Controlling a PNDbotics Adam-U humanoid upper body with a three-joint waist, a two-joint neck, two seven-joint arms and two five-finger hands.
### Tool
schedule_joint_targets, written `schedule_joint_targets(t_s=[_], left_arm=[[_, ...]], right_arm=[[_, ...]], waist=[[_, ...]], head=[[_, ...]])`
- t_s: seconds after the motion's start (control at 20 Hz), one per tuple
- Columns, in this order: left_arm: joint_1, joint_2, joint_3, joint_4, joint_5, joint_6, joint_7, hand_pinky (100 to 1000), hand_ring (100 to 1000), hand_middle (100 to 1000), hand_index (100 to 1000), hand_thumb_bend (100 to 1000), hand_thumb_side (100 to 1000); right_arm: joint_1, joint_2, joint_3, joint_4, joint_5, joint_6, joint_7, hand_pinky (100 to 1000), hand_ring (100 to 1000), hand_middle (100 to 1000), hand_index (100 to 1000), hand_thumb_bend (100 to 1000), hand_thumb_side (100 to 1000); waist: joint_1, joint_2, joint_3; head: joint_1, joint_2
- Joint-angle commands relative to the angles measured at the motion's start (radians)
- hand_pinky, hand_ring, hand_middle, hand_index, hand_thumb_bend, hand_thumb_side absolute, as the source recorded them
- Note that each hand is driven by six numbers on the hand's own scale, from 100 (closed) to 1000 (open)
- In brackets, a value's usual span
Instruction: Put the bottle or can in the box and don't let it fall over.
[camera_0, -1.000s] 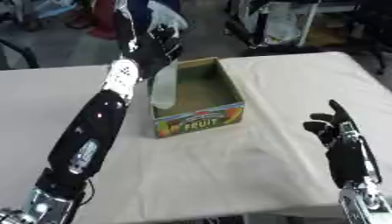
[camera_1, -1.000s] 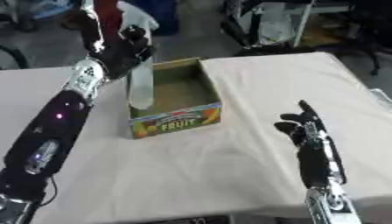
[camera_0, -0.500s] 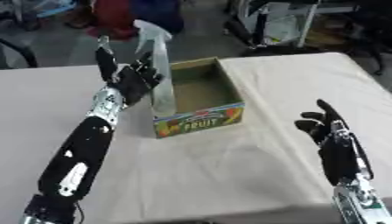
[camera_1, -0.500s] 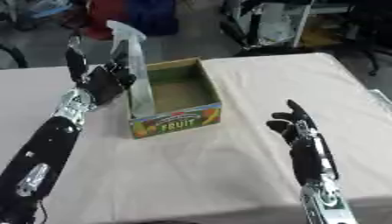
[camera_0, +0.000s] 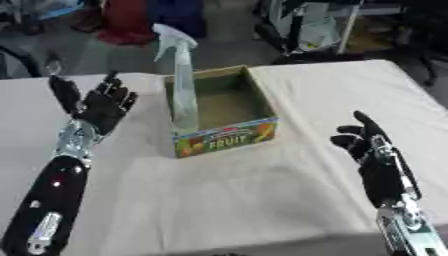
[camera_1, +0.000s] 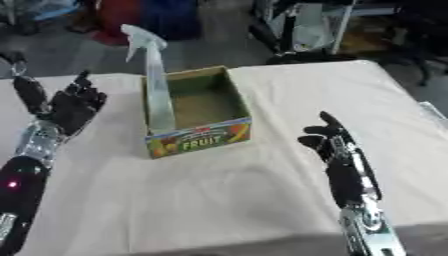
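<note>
Clear spray bottle (camera_0: 181, 80) upright in fruit box (camera_0: 226, 113), left hand (camera_0: 101, 105) spread beside, right hand (camera_1: 331, 145) relaxed.

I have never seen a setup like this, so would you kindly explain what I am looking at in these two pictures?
Both pictures come from the two eyes of one camera in a humanoid robot's head, looking down at a table with a pale cloth. The black arms are the robot's own. Its left hand is open beside a cardboard box printed with "FRUIT", touching nothing. Its right hand rests open near the lower right. A clear spray bottle stands upright inside the box at its left wall. Neither hand holds anything. Beyond the table is workshop clutter.
</note>
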Motion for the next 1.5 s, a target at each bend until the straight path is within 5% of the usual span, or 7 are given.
schedule_joint_targets(t_s=[0.05, 0.4, 0.8, 1.5], left_arm=[[0.043, 0.072, 0.056, -0.103, 0.007, -0.055, -0.028, 353, 190, 317, 1000, 661, 1000], [0.231, 0.1, 0.114, -0.291, -0.083, -0.164, -0.032, 440, 226, 332, 1000, 592, 1000], [0.426, 0.139, 0.221, -0.426, -0.212, -0.211, 0.021, 581, 295, 362, 989, 559, 1000], [0.448, 0.1, 0.212, -0.427, -0.453, -0.153, 0.011, 639, 345, 409, 927, 591, 1000]], right_arm=[[-0.013, -0.012, -0.013, -0.013, 0.008, -0.003, -0.01, 794, 666, 659, 919, 100, 768], [-0.01, -0.019, -0.021, -0.014, 0.011, -0.005, -0.018, 795, 667, 660, 919, 100, 768], [0.003, -0.03, -0.026, -0.01, 0.015, -0.005, -0.022, 796, 669, 662, 918, 100, 770], [0.006, -0.034, -0.026, -0.008, 0.017, -0.008, -0.02, 796, 670, 663, 918, 100, 770]], waist=[[0.001, -0.003, 0.011], [0.001, 0.001, 0.049], [0.01, -0.008, 0.077], [0.013, -0.007, 0.076]], head=[[-0.01, -0.002], [-0.011, -0.002], [-0.006, -0.002], [-0.003, -0.002]])
